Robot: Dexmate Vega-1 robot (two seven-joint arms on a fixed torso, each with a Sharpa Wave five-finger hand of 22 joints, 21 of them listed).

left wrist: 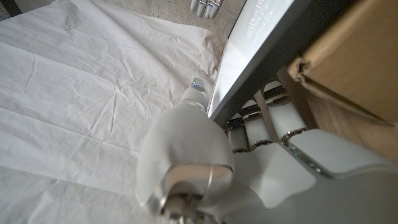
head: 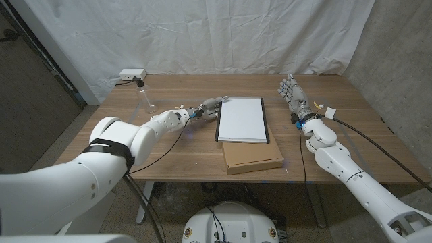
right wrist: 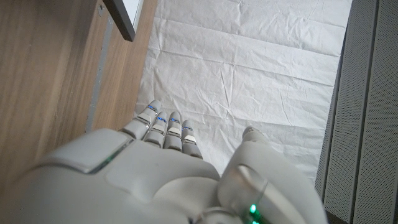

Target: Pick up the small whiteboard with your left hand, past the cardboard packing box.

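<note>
Head view: left robot hand [head: 210, 106] at left edge of one whiteboard [head: 241, 119] atop one cardboard box [head: 253, 158]; right robot hand [head: 293, 92] open, empty.

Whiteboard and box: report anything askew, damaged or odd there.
The whiteboard lies partly on the cardboard box, overhanging it toward the far side of the table; the left hand's fingers reach under its edge. No damage or spill visible.

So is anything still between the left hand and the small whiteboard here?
Nothing visible. The left hand is already at the left edge of the small whiteboard; the left wrist view shows its fingers under the board's dark frame and the thumb above. The cardboard packing box lies beneath the board's near end, not in the way.
</note>
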